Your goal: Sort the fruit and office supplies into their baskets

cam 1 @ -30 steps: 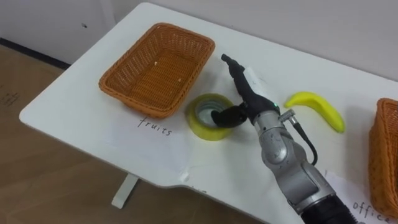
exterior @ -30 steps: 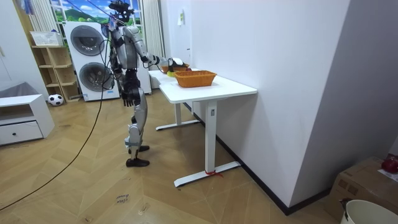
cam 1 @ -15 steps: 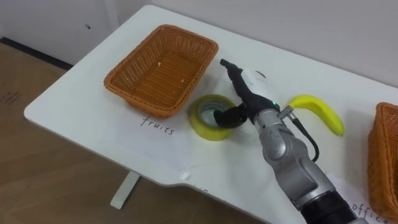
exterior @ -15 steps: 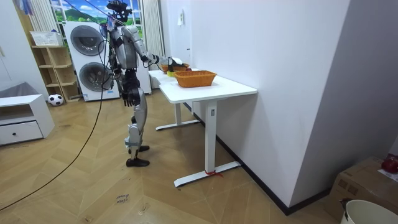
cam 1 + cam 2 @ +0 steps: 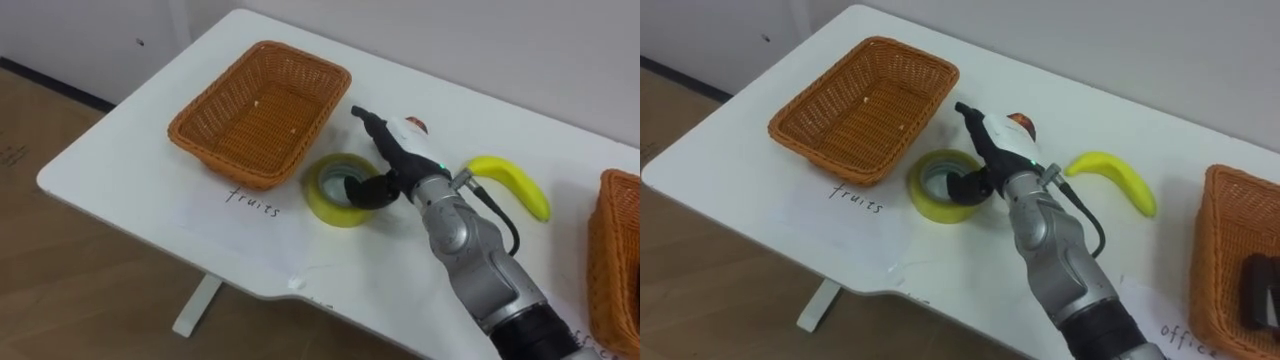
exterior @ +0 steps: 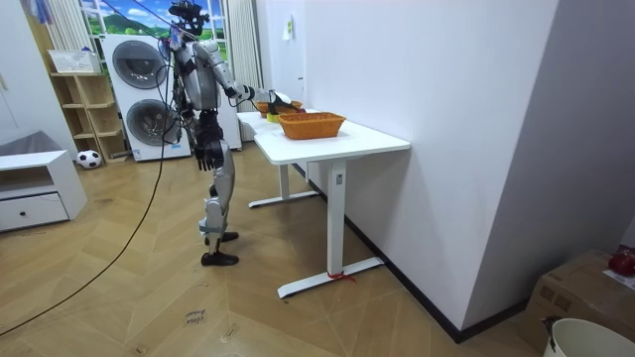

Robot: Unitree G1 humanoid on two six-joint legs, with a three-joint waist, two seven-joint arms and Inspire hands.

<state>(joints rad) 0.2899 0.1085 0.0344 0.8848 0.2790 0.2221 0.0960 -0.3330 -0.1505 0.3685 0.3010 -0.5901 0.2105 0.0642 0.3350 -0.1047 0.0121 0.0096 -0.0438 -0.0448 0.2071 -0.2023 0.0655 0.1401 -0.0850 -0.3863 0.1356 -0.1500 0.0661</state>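
A yellow tape roll (image 5: 321,203) lies flat on a white table (image 5: 130,200), directly under the robot's right hand (image 5: 398,150). The hand's thumb hooks down into the roll's open core against the wall nearest the wrist, while its fingers reach straight out past the rim, so the wall sits between thumb and fingers of the still open hand. The roll is round with no long axis, and its hole faces up. Beyond the fingertips, to their left, sits an empty wicker basket (image 5: 230,170) with a handwritten "fruits" label. A banana (image 5: 510,180) lies just right of the wrist, and a small reddish object (image 5: 1021,122) peeks out behind the hand. Well off to the right, back along the forearm, stands a second wicker basket (image 5: 1215,250) holding a dark item (image 5: 1260,285); the tape likely belongs there, so the carry would run rightward. The left hand (image 6: 205,156) hangs by the robot's hip, far from the table, leaving the right hand much nearer.
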